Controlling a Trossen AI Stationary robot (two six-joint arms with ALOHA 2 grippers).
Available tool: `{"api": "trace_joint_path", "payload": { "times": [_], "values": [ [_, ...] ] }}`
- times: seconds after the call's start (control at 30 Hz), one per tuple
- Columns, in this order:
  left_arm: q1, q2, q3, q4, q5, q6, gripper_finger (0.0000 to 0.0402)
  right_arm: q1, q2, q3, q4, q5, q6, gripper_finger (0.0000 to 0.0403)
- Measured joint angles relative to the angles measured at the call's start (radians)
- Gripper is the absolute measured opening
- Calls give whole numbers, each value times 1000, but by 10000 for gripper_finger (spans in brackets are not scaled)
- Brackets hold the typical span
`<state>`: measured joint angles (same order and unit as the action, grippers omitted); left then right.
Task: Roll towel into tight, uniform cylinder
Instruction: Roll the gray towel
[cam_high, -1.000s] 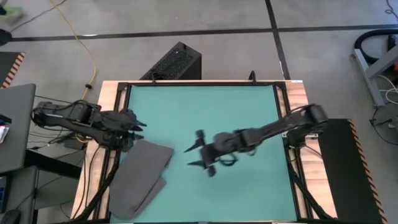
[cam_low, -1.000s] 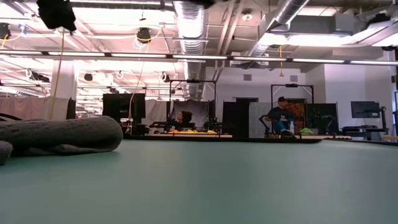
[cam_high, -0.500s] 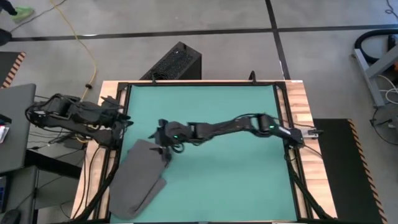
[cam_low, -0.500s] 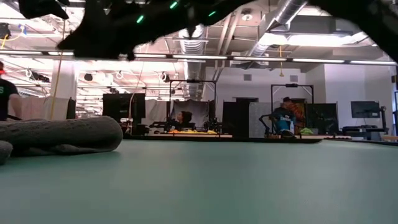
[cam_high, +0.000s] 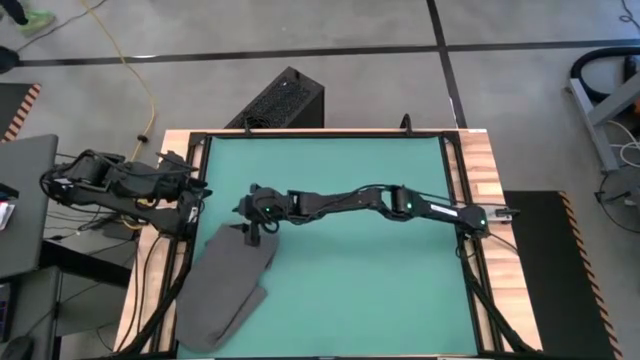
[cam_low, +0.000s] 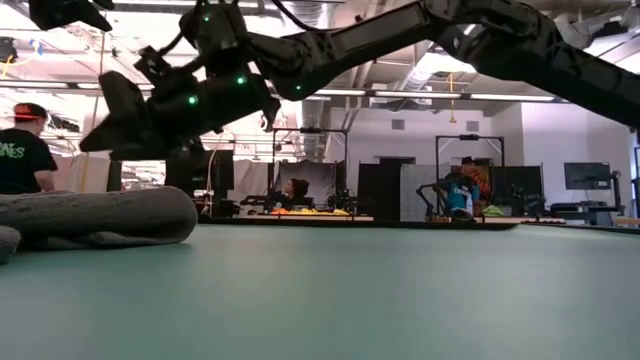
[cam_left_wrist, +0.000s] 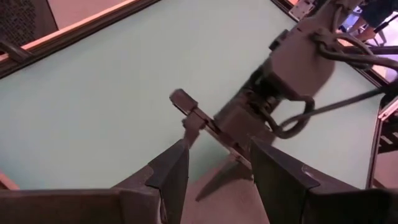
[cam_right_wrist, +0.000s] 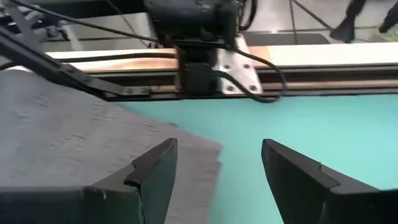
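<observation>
Two grippers flank the towel's (cam_high: 228, 285) far end at the mat's (cam_high: 380, 290) near-left corner: the right gripper (cam_high: 250, 208), fingers part-open, hovers over that end, while the left gripper (cam_high: 197, 190), fingers part-open and empty, waits at the rail beside the cloth's lengthwise run.

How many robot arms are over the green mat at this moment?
1. The right arm stretches across the mat, its gripper above the towel's upper edge. The left arm sits outside the mat's left border.
</observation>
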<state>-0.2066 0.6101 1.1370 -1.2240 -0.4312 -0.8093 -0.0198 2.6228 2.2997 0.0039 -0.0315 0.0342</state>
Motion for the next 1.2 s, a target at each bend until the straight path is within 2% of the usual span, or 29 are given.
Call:
{"api": "trace_joint_path", "payload": {
  "times": [0.23, 0.43, 0.67, 0.8, 1.2],
  "values": [
    [0, 0, 0, 0, -38, 1, 160, -1, 0, 0, -21, -2, 3, 260],
    [0, 0, 0, 2, -57, -1, 160, 6, 77, 0, 35, 1, 3, 260],
    [0, 1, -1, 3, -63, -3, 160, -1, 88, 2, 76, 1, 18, 260],
    [0, 1, -1, 3, -81, -3, 160, -2, 105, -2, 60, -49, 20, 260],
    [0, 1, -1, 3, -81, -5, 160, 3, 127, 1, 35, -64, 48, 257]
  ]
}}
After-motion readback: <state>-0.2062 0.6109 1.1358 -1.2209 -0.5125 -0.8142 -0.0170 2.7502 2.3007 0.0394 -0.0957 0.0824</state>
